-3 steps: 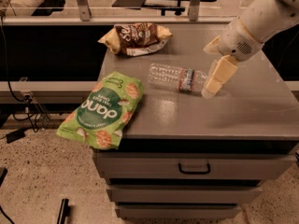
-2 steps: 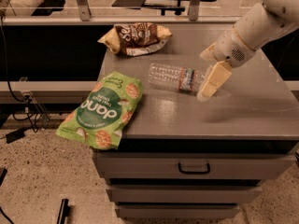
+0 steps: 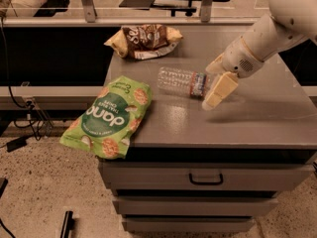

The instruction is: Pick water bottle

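The water bottle (image 3: 179,80) is clear ribbed plastic with a red-and-blue label band. It lies on its side in the middle of the grey cabinet top (image 3: 257,123), with its neck end pointing right. My gripper (image 3: 209,87) is at that neck end, low over the surface and open. One cream finger (image 3: 219,91) is in front of the bottle and the other is behind it. The bottle's cap is hidden between the fingers.
A green snack bag (image 3: 110,115) hangs over the cabinet's left front edge. A brown chip bag (image 3: 145,39) lies at the back left. Drawers (image 3: 205,178) are below the top. A rail and chairs stand behind.
My gripper has moved left and slightly down, so its fingers now straddle the bottle's neck end. The bottle and both bags have not moved.
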You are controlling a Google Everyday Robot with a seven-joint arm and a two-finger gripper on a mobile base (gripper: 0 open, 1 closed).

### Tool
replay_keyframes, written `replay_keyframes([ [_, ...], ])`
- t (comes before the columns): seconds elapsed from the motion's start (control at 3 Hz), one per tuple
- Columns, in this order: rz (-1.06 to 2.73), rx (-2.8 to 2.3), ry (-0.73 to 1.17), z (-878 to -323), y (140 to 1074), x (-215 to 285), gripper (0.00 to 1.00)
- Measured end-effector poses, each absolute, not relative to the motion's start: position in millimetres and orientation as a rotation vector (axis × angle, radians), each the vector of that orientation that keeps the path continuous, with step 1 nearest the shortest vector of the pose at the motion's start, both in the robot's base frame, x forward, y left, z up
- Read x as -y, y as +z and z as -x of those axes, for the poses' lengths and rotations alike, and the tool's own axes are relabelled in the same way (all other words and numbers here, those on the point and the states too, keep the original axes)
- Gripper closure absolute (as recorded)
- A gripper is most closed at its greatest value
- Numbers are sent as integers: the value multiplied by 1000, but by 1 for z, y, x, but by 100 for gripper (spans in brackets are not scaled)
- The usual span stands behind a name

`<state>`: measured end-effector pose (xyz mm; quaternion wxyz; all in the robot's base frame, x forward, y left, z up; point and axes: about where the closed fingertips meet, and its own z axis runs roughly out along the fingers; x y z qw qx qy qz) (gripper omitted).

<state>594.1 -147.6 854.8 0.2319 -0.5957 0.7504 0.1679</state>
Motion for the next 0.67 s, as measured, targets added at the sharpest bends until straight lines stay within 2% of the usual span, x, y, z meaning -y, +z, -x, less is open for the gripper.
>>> replay_keyframes([
  [0.33, 1640, -2062, 465, -595, 853, 146, 40],
  [0.67, 1641, -2056, 474, -595, 853, 144, 71],
])
